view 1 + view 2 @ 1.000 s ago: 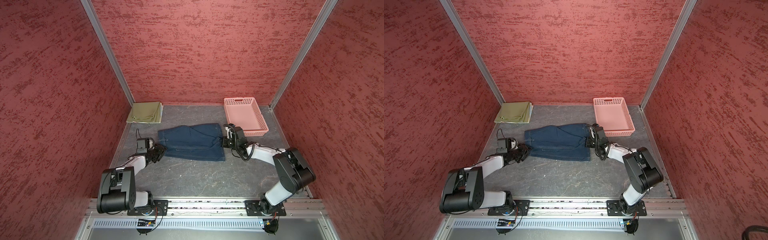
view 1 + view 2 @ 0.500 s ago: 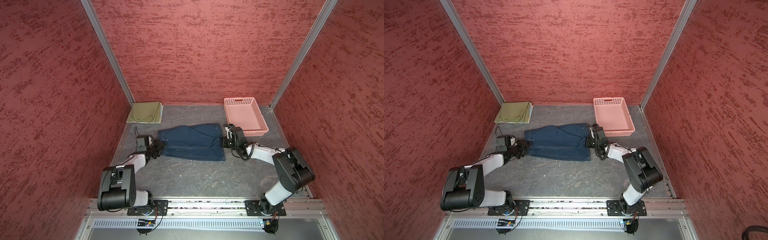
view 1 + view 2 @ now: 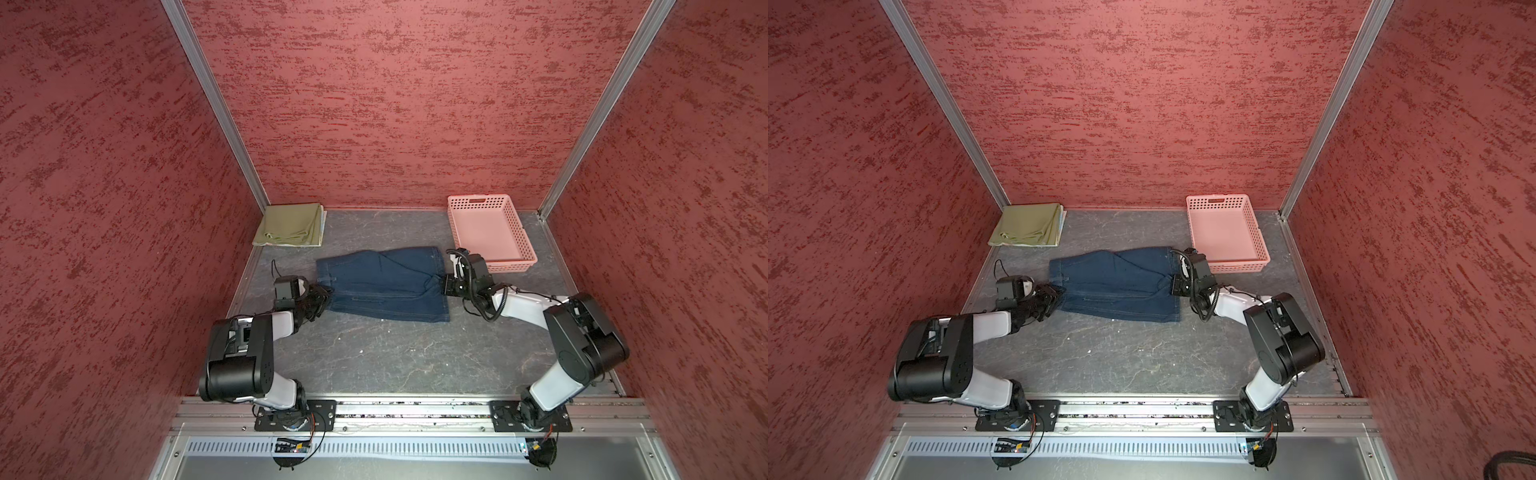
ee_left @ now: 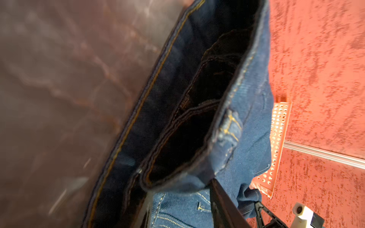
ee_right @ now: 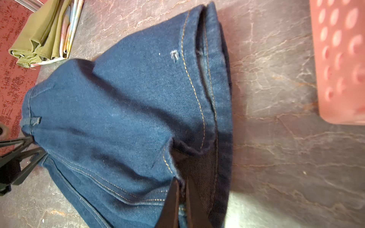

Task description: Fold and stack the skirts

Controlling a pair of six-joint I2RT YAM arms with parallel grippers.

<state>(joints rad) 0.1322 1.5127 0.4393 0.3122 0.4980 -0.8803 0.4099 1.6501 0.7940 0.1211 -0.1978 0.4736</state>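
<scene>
In both top views the denim skirt (image 3: pixel 386 286) lies spread flat on the table (image 3: pixel 395 353), its hem end just beside the pink basket (image 3: pixel 490 201). The right gripper (image 3: pixel 446 284) sits at that hem, near the basket's front corner. The left gripper (image 3: pixel 322 297) sits at the waist end, the end farthest from the basket. Well apart from the basket, in the opposite back corner, the olive skirt (image 3: pixel 291 224) lies folded on the floral skirt (image 3: pixel 323 226), which shows only as a pale edge.

The left wrist view looks into the open waistband, and 2 black fingers stand apart at the denim. The pincer looks half open around the band, not yet nipping it.

In the right wrist view the right pincer is narrow, pinching the hem edge, with the basket close by. The left pincer's prongs stand apart at the waist.

Count: 3 skirts, 1 basket, 2 grippers.

I judge that 2 skirts are done and the last fold is being set up. The next move calls for the left pincer to close on the waistband. Both ends then need lifting evenly, since stiff denim may slip or crease.
</scene>
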